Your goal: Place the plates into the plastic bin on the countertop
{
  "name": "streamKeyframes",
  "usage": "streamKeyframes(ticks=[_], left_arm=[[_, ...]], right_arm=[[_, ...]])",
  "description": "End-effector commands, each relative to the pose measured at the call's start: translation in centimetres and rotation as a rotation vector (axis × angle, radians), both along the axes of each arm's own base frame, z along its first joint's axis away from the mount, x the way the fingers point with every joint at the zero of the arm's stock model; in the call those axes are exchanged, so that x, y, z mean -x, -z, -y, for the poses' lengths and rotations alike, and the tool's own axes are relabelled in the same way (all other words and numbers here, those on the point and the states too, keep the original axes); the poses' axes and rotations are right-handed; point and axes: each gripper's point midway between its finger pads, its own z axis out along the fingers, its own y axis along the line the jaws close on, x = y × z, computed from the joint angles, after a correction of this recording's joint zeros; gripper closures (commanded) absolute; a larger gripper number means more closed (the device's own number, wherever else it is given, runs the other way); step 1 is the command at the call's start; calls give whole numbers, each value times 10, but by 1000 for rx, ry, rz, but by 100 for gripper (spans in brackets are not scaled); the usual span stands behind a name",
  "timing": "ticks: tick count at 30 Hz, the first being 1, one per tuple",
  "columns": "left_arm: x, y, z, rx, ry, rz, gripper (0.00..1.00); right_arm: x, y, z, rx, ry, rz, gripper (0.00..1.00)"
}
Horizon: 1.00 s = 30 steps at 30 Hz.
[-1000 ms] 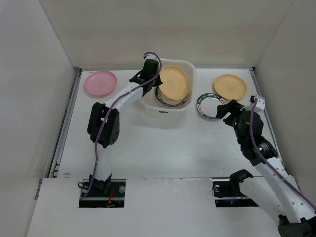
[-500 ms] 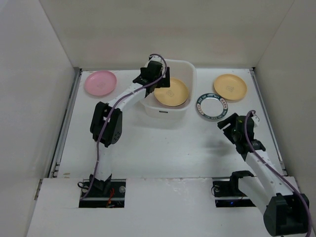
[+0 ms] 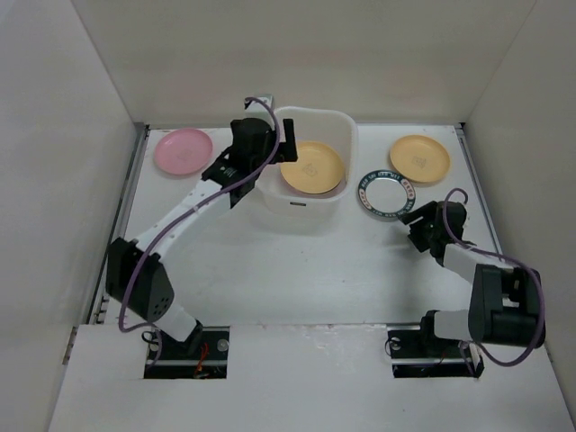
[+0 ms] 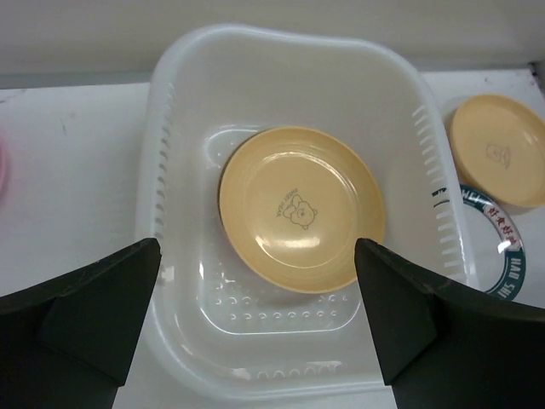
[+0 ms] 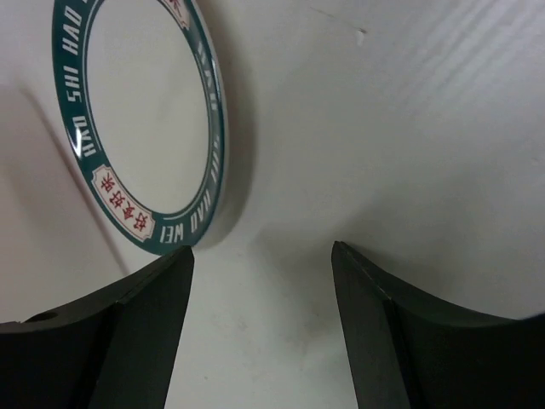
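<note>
Okay, our right gripper [image 5: 260,256] is open and empty, so we'd straddle the near rim of the green-rimmed plate [image 5: 145,111]; left gripper [image 4: 255,247] hangs wide open, empty.

Countertop [image 3: 315,270]: bin [image 3: 301,203], pink plate [image 3: 184,150], yel. plate [image 3: 419,158], grn-rim plate [image 3: 385,193].

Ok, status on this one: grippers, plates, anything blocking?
Left gripper open, empty, above bin. Yellow plate lies inside. Right gripper open, beside green-rimmed plate. Pink plate and second yellow plate on counter; nothing blocking.
</note>
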Motion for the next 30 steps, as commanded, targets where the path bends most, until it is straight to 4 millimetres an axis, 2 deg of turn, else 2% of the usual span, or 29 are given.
streamKeyframes(ticks=[1, 4, 8, 10, 13, 15, 21, 22, 26, 30], left_arm=[[13, -13, -21, 50, -44, 51, 0], [26, -9, -43, 74, -74, 51, 0], [34, -1, -69, 101, -122, 39, 0], [38, 4, -80, 112, -144, 29, 0], [47, 13, -94, 130, -173, 14, 0], [53, 20, -100, 139, -187, 4, 0], [74, 42, -121, 170, -248, -26, 0], [79, 46, -124, 175, -258, -29, 0], [92, 63, -142, 174, -325, -38, 0], [104, 79, -164, 195, -414, -32, 0]], right_arm=[[-44, -36, -6, -54, -51, 175, 29], [-54, -28, -7, -81, -56, 169, 30], [-65, -16, -9, -117, -57, 145, 34], [-71, -12, -11, -134, -58, 145, 45], [-78, -9, -13, -170, -62, 148, 53], [-83, -7, -14, -181, -61, 150, 61], [-91, -3, -16, -196, -59, 144, 95], [-91, -6, -16, -197, -56, 153, 100], [-85, -26, -16, -193, -54, 205, 100], [-71, -75, -12, -141, -48, 291, 100]])
